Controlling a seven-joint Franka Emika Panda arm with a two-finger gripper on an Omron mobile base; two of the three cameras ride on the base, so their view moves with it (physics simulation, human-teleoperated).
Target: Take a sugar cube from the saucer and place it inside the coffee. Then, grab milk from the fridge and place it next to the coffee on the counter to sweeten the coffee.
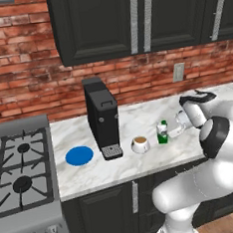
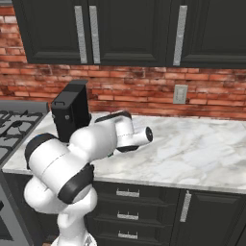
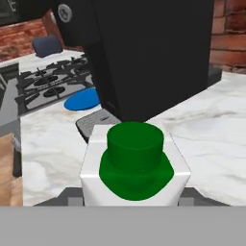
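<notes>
Left base view: coffee [image 1: 140, 144] holds brown liquid; saucer [image 1: 79, 155] seemingly bare.

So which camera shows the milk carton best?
The hand view: the milk looms close, green cap up. The left base view shows it small in the gripper beside the coffee.

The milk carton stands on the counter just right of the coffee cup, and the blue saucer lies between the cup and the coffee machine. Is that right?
Not quite. The saucer lies left of the coffee machine, toward the stove, not between it and the cup. The left base view shows this. The milk carton is just right of the cup, but held in the gripper.
</notes>
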